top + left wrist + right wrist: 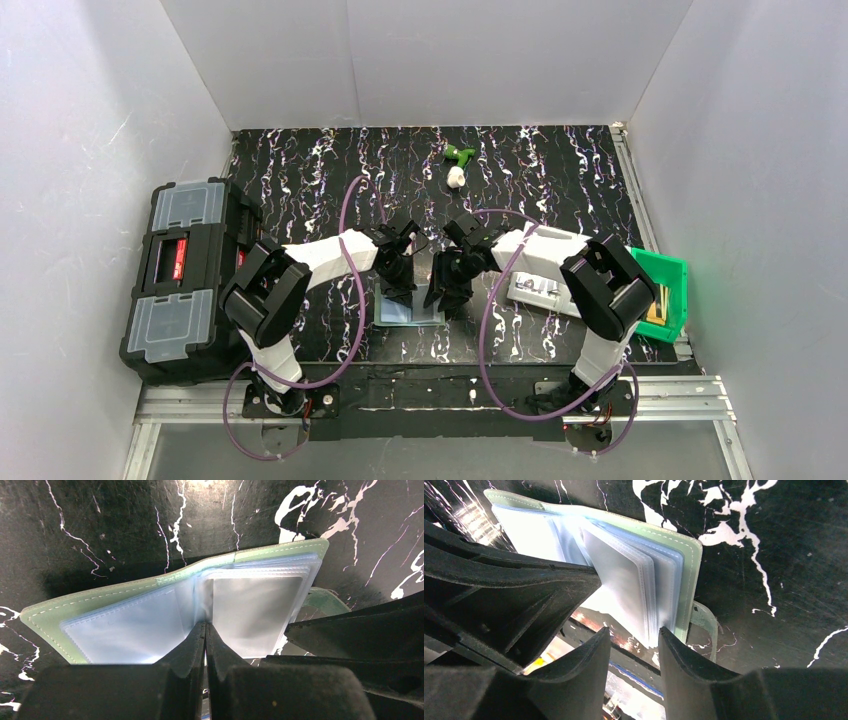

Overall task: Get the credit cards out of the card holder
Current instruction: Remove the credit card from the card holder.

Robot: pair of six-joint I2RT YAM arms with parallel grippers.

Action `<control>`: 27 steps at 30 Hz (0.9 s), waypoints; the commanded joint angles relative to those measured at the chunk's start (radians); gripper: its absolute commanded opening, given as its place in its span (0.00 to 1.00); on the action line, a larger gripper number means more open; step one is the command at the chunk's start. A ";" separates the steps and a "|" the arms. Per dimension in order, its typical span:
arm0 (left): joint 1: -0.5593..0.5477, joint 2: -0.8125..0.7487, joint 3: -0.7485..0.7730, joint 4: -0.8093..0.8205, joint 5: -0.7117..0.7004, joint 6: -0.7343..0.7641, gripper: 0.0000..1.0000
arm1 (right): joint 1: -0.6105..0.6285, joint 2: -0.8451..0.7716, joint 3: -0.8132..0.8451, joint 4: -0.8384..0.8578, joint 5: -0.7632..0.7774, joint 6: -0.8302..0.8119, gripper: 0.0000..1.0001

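**Left gripper closed at the fold, right gripper spread at the sleeve corner**

Left gripper (205, 630) has its two black fingers pressed together, and the tips touch the small grey-green soft folding card holder (125, 625) exactly at its fold. Whether a thin plastic page is caught between them, the wrist view does not show. As a judgement, this arm works like a weight. It pins the holder open on the black marbled table (100, 520), so that the other arm can pull without dragging the whole thing.

The right gripper (634, 637) is spread. The lower corner of the stack of clear plastic sleeves (624, 580) stands just at the gap between its fingers, very near but apparently not clamped. The small snap tab (706, 622) sticks out beside the outer finger and is free.

The holder lies open between the two grippers, in front of the arm bases, with the left one at its middle and the right one at its right lower corner. One of the thin flat credit cards (255, 610) seems to show as a pale grey rectangle through the front sleeve, though the frosted plastic does not allow to be sure. No card lies out beside the holder, so the removal seems not yet done. The right fingers probably must close on a card edge alone. If they take the sleeve too, the whole stack may lift.
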 commanded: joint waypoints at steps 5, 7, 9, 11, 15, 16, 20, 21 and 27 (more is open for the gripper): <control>-0.019 0.089 -0.074 0.001 -0.041 0.004 0.00 | -0.003 -0.065 0.003 0.010 -0.012 0.020 0.48; -0.019 0.091 -0.075 0.002 -0.041 0.003 0.00 | -0.003 -0.056 0.002 0.017 -0.025 0.026 0.47; -0.019 0.091 -0.074 0.002 -0.039 0.003 0.00 | 0.000 -0.047 -0.001 0.026 -0.035 0.032 0.47; -0.019 0.092 -0.073 0.002 -0.038 0.003 0.00 | 0.004 -0.041 -0.001 0.034 -0.043 0.036 0.47; -0.019 0.093 -0.072 0.003 -0.037 0.006 0.00 | 0.011 -0.023 0.002 0.048 -0.056 0.043 0.47; -0.019 0.094 -0.072 0.003 -0.035 0.007 0.00 | 0.012 -0.019 0.003 0.049 -0.058 0.043 0.47; -0.019 0.095 -0.070 0.003 -0.034 0.008 0.00 | 0.013 0.003 0.007 0.051 -0.061 0.042 0.47; -0.020 0.096 -0.070 0.003 -0.034 0.008 0.00 | 0.013 0.007 0.005 0.051 -0.059 0.041 0.47; -0.018 0.099 -0.070 0.004 -0.029 0.009 0.00 | 0.013 0.023 -0.002 0.047 -0.047 0.037 0.47</control>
